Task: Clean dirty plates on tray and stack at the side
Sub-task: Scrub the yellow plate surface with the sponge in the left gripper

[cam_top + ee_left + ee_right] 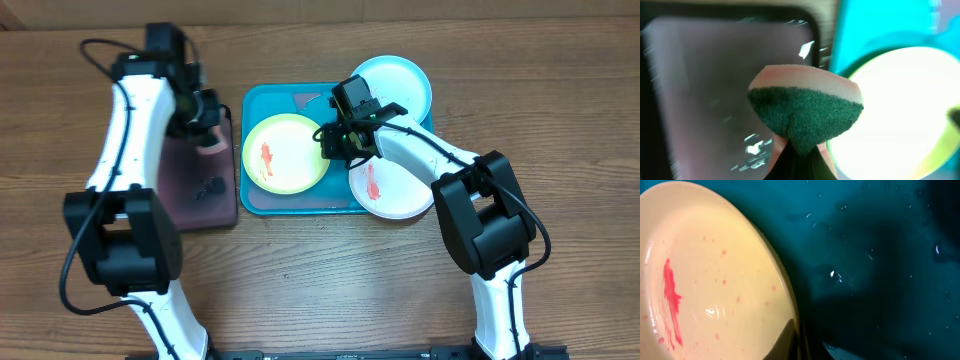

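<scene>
The yellow-green plate [283, 152] lies in the turquoise tray [262, 100] and has a red smear on its pale centre. My right gripper [335, 142] is shut on this plate's right rim. In the right wrist view its fingers [805, 336] straddle the rim of the plate [705, 275]. The light blue plate [395, 82] sits at the tray's far right corner. The white plate [395, 190] with a red smear overlaps the tray's right near edge. My left gripper [207, 122] is shut on a green and pink sponge [805, 112] above the black tray.
The smaller black tray [200, 195] with a pinkish inside stands left of the turquoise tray and shows in the left wrist view [700, 75]. The wooden table [330, 280] runs along the front.
</scene>
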`<state>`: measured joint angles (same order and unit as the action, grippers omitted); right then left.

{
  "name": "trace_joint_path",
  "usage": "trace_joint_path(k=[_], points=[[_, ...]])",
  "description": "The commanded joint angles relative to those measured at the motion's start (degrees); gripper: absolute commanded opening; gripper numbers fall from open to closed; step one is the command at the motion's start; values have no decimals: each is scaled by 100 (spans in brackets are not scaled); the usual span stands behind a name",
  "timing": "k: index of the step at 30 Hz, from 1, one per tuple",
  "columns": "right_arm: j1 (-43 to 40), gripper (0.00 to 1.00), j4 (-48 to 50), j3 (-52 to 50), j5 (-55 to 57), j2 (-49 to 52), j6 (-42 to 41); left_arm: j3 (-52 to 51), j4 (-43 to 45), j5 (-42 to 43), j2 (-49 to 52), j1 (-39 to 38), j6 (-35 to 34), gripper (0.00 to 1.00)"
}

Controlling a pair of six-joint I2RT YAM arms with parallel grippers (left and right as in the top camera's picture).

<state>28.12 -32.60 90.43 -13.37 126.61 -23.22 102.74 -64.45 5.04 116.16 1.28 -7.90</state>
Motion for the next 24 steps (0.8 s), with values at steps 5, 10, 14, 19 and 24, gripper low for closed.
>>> trace_joint_path(k=[5,10,14,19,24], points=[[-37,4,-232,39,-175,122,68,114,492,-315,476,-946,-507,4],[-144,4,-306,39,-177,122,48,114,514,-920,1231,-1327,-931,4],[-164,4,-308,39,-175,122,50,114,420,-1102,1528,-1397,-1250,4],[-164,4,-256,39,-175,122,50,114,286,-664,1552,-1471,-957,4],[-164,4,-240,39,-175,122,50,114,-195,754,1554,-1731,584,4]])
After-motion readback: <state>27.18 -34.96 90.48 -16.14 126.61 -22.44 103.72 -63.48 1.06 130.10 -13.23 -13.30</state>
